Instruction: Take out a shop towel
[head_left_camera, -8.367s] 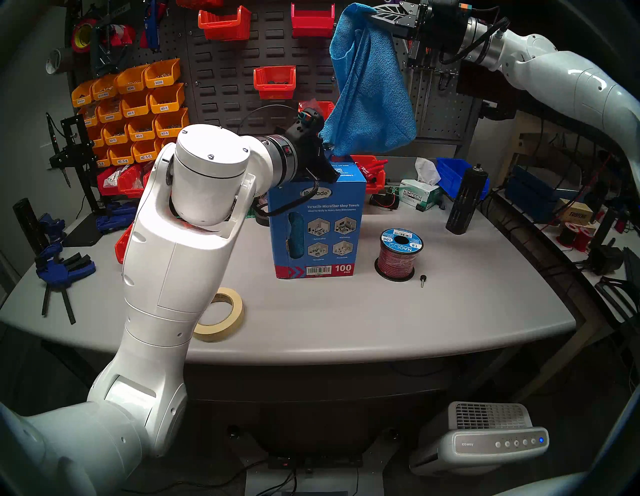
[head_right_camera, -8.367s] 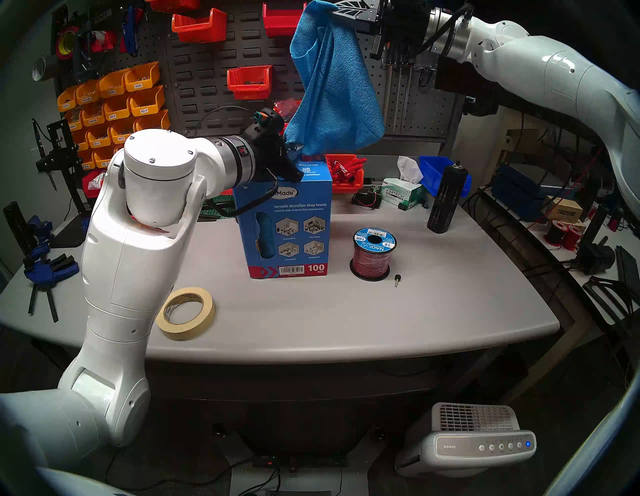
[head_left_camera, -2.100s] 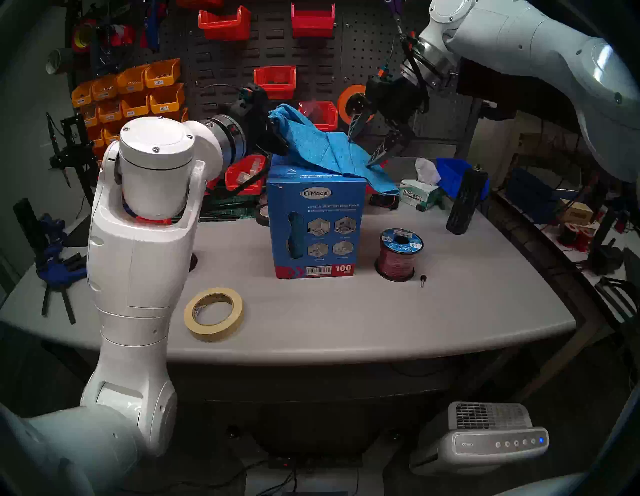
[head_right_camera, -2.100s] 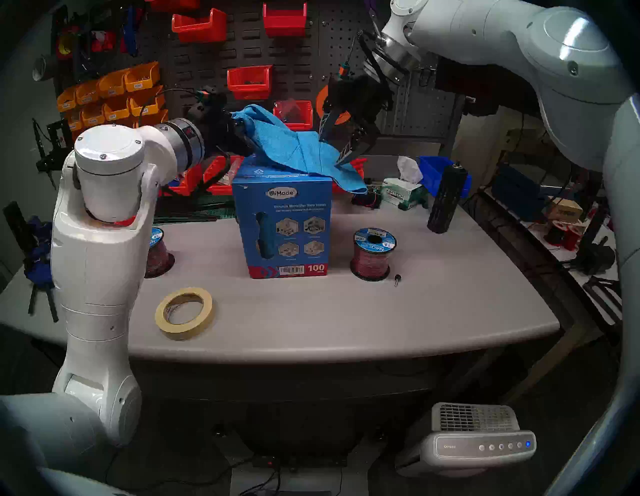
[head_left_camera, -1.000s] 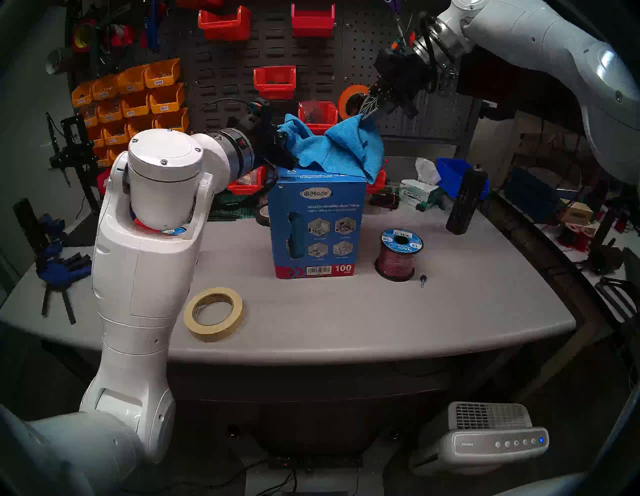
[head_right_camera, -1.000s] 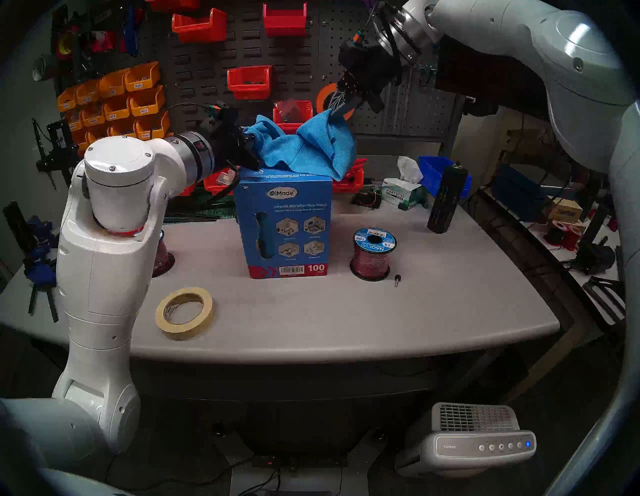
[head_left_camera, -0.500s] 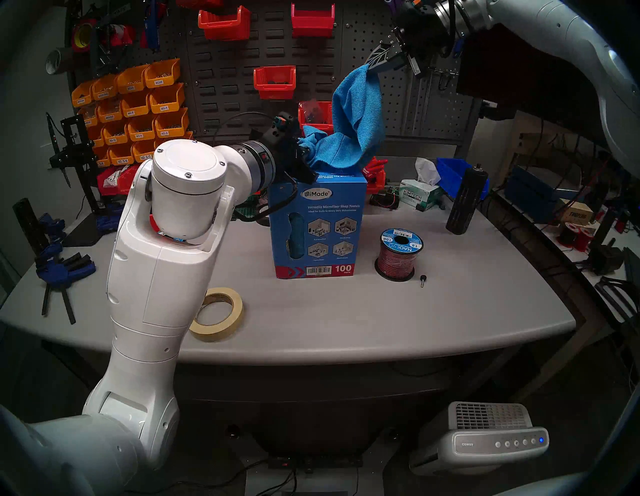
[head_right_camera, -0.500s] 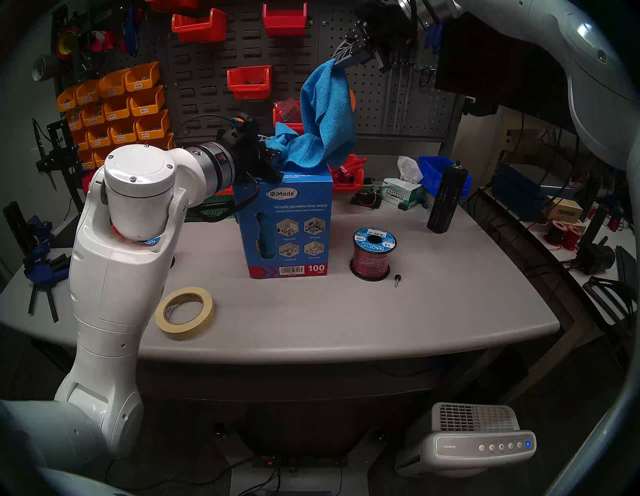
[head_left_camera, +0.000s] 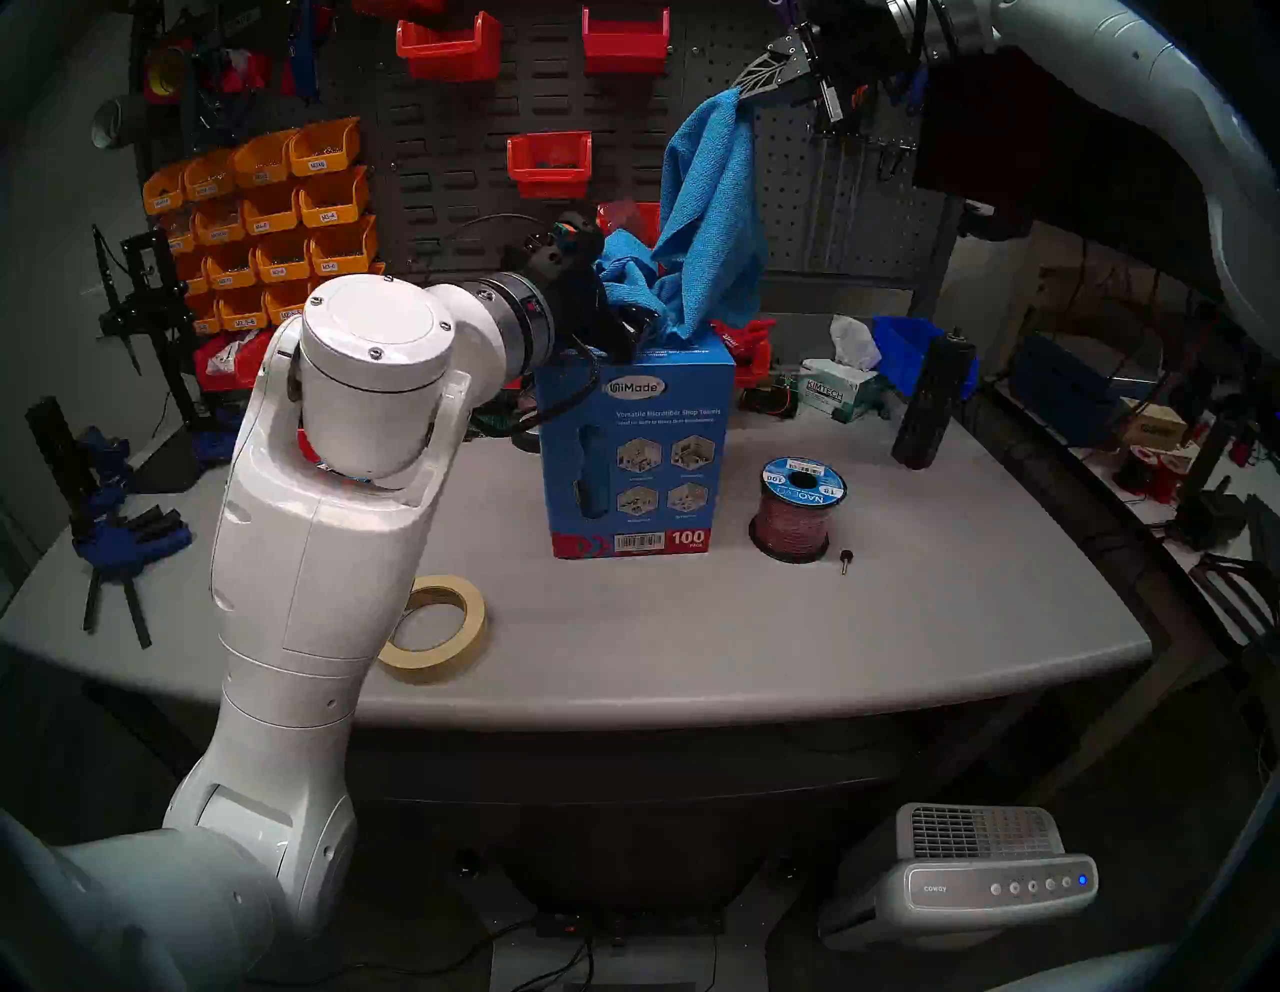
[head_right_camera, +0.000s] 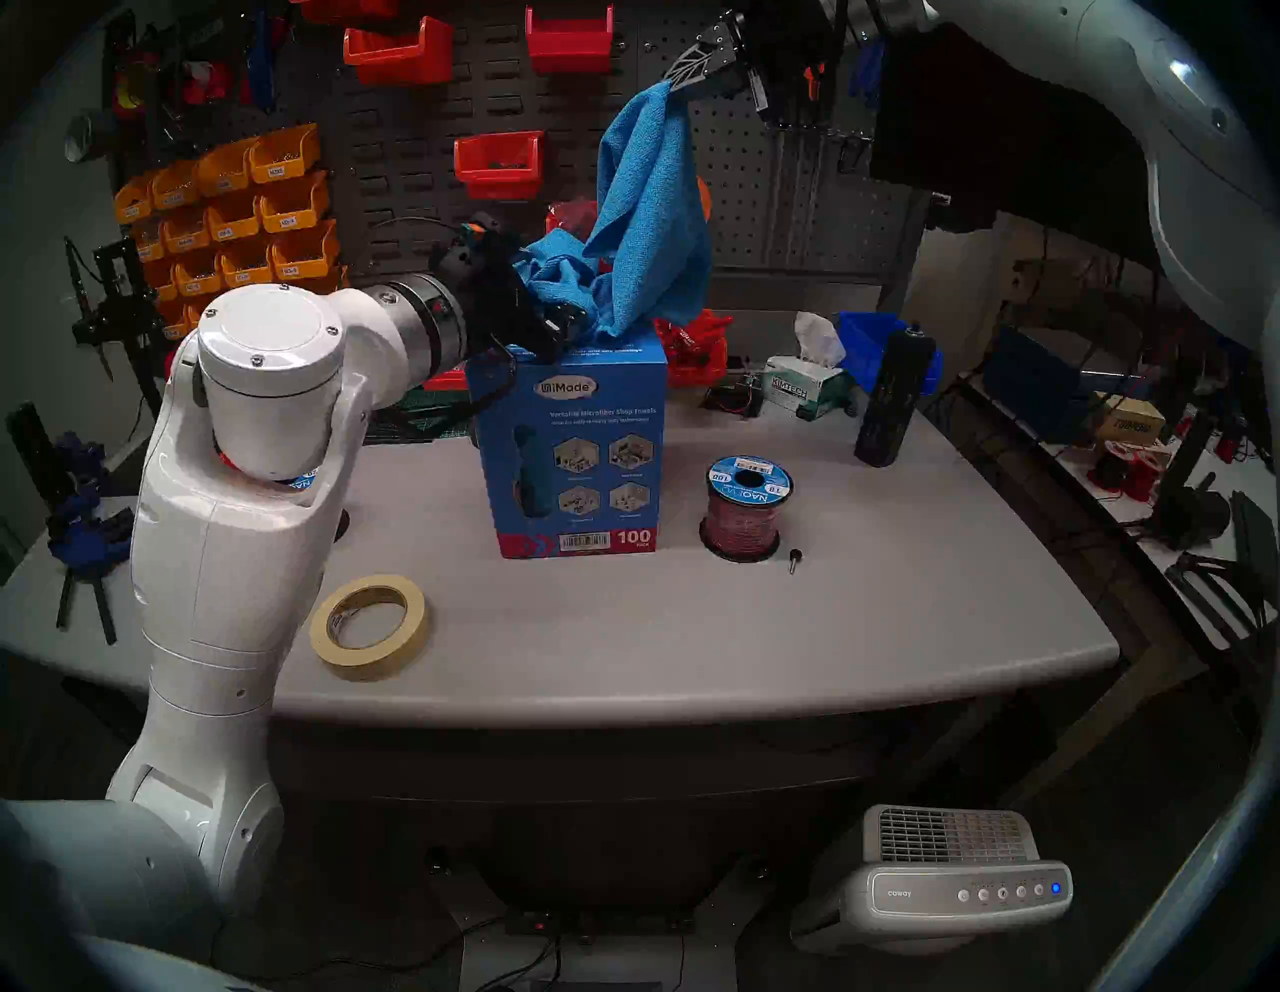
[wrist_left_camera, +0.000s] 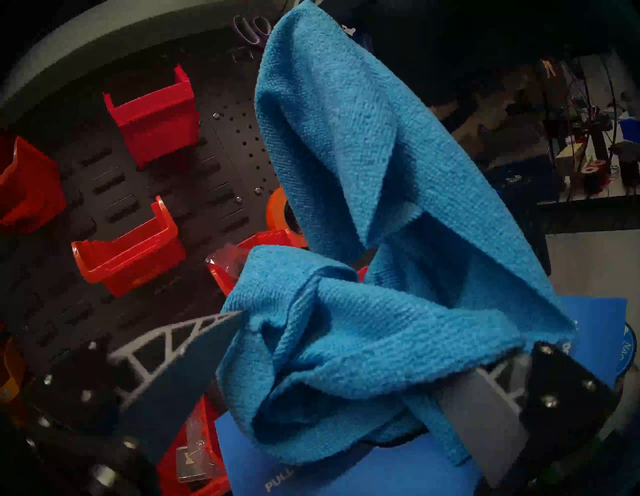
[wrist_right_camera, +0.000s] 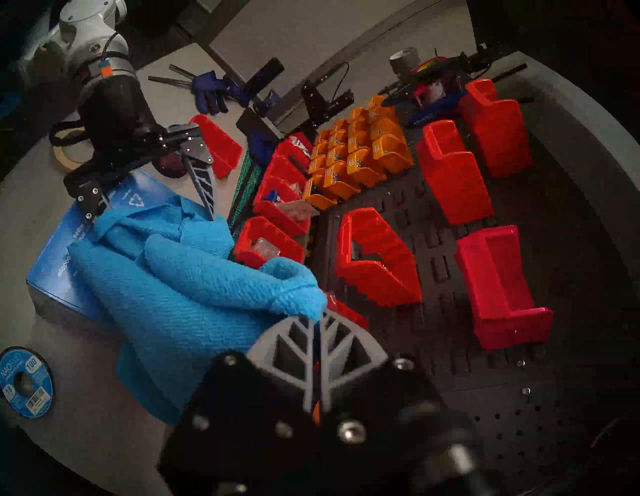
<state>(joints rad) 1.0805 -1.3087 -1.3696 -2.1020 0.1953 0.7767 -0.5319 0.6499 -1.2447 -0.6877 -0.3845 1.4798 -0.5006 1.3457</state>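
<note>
- Pinching one corner of the shop towel (head_left_camera: 713, 208) between closed fingers, our right gripper (head_left_camera: 744, 89) is raised high in front of the pegboard (head_left_camera: 450, 173), well above the blue carton (head_left_camera: 637, 443).
- From that corner the towel hangs down in a long fold, and its lower end bunches on top of the carton, at the opening.
- In the right wrist view we see the cloth (wrist_right_camera: 187, 294) run from our closed fingertips (wrist_right_camera: 320, 325) down to the carton's top face (wrist_right_camera: 59, 256).
- Our left gripper (head_left_camera: 623, 325) sits at the carton's top left edge with its jaws spread wide.
- In the left wrist view the bunched lower part of the towel (wrist_left_camera: 363, 242) lies between the two fingers (wrist_left_camera: 194, 343); one finger's tip touches the cloth, and the other is draped by it, but the jaws are not closed on it.
- The carton stands upright near the middle of the grey table (head_left_camera: 692, 637).
- On the table we also see a roll of masking tape (head_left_camera: 436, 630) near the front left and a wire spool (head_left_camera: 796, 506) just to the carton's right.
- A Kimtech tissue box (head_left_camera: 834, 395) stands farther back on the right.
</note>
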